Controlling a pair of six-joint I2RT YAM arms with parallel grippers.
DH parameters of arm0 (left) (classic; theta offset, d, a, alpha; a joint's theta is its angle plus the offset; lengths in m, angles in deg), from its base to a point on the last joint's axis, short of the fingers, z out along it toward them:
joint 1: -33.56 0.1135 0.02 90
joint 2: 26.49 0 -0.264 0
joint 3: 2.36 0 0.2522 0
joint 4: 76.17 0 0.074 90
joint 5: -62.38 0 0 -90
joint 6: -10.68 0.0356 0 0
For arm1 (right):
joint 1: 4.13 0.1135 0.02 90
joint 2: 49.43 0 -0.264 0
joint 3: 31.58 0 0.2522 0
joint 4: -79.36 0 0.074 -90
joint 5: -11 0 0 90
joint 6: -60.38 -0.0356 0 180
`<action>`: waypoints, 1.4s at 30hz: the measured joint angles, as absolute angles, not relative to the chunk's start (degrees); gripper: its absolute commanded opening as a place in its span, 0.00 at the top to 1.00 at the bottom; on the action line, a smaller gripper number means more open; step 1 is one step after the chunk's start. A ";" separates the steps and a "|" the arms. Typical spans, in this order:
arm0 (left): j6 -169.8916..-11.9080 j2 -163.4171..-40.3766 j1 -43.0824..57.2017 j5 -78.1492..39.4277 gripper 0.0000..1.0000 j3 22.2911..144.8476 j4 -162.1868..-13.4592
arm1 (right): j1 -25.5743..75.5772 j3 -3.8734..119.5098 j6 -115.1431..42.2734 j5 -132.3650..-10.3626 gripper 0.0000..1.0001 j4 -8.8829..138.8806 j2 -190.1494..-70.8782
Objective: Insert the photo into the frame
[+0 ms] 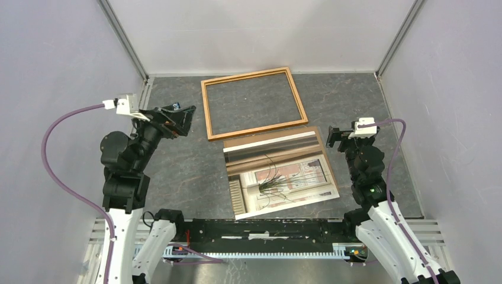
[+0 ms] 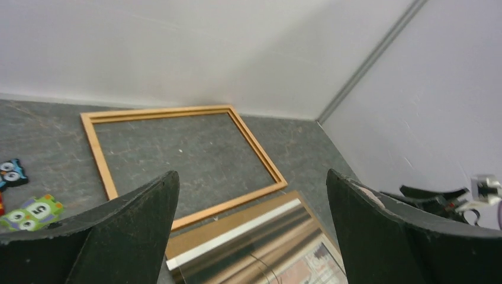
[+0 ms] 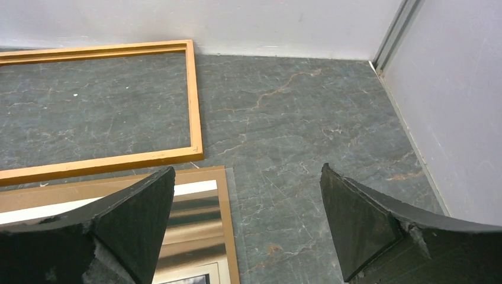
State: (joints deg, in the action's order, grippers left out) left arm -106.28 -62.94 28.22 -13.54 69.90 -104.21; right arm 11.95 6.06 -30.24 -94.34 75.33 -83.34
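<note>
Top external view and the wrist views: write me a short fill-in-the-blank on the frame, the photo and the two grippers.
The frame lies flat, and the ____ shows through its opening.
The photo lies picture side ____.
From the arms' bases, the photo lies ____ than the frame.
The left gripper and the right gripper both stand ____, holding nothing.
Missing words: table; up; nearer; open.

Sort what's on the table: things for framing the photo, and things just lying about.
For the job:
photo
frame

Lying about:
green owl piece
blue owl piece
Both show at the left edge of the left wrist view.
</note>
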 measured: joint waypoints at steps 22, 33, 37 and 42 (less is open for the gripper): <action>-117.41 -75.40 -3.72 -16.42 0.00 49.77 -108.49 | 10.16 6.74 -37.22 -84.57 0.02 67.90 -100.92; -121.67 -87.88 -8.42 -25.38 0.00 46.19 -104.71 | -1.45 3.13 -45.02 -72.66 0.02 72.40 -108.50; -122.00 -91.46 -8.42 -27.68 0.00 46.19 -103.07 | -4.66 2.92 -45.76 -70.36 0.02 72.53 -109.46; -122.19 -95.79 -8.48 -29.14 0.00 45.66 -101.46 | -6.52 2.08 -45.87 -68.68 0.02 72.88 -109.53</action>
